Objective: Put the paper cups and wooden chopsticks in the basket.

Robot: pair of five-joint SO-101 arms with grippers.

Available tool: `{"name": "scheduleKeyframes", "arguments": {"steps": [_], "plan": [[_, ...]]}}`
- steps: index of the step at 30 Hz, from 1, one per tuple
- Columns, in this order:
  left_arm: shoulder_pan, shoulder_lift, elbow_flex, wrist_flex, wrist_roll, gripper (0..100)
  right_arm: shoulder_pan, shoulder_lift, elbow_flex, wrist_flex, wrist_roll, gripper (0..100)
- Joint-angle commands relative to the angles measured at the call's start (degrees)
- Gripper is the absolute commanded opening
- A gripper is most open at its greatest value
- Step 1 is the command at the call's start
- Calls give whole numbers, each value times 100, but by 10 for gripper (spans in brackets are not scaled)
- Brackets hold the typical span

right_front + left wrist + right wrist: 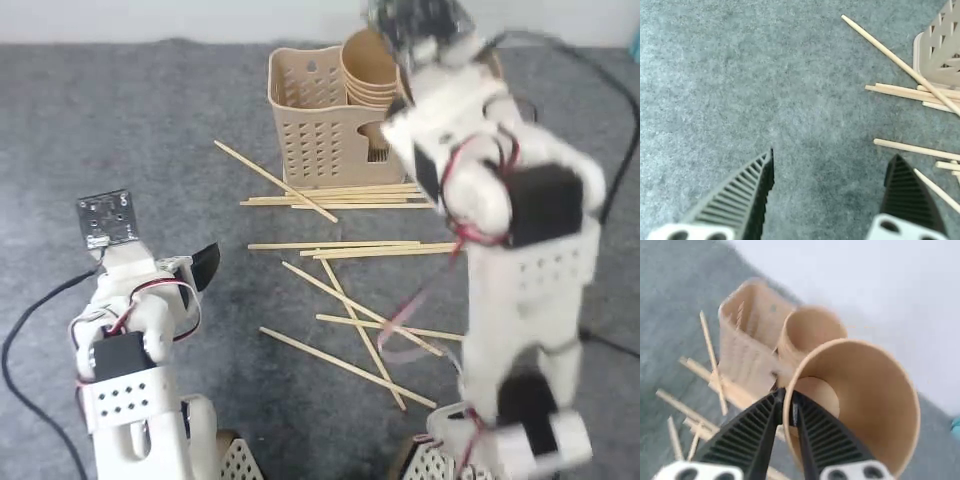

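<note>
Find left end effector (832, 160) spread wide over desk (120, 120) at eight o'clock, near stiff chopsticks (340, 248), best taken mid-length. At one o'clock by basket (310, 130), note right end effector (788, 400) pinching light, likely crushable paper cup (865, 390) by rim.

The tabletop (150, 120) wore a grey cloth cover, fuzzy, matt and felt-like. The basket (310, 130) was beige plastic, smooth and dull, its walls pierced with small slots. The paper cup (865, 390) was thin tan paper, matt and smooth inside, as were the stacked cups (368, 70). The chopsticks (340, 245) were pale bare wood, unvarnished. The jaws were black ribbed plastic; the arms (520, 285) white plastic — faintly satin.
</note>
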Motion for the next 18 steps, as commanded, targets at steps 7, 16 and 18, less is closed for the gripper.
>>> {"name": "scheduleKeyframes", "arguments": {"steps": [7,16,18], "plan": [[44,-105,75,-316,-44,338,-4,2255,-3789,-295,466,9],[202,-114,92,-299,-44,338,-163,2862,-3376,-1015,431,9],[202,-114,92,-299,-44,338,-189,2862,-3244,-1086,431,9]]}}
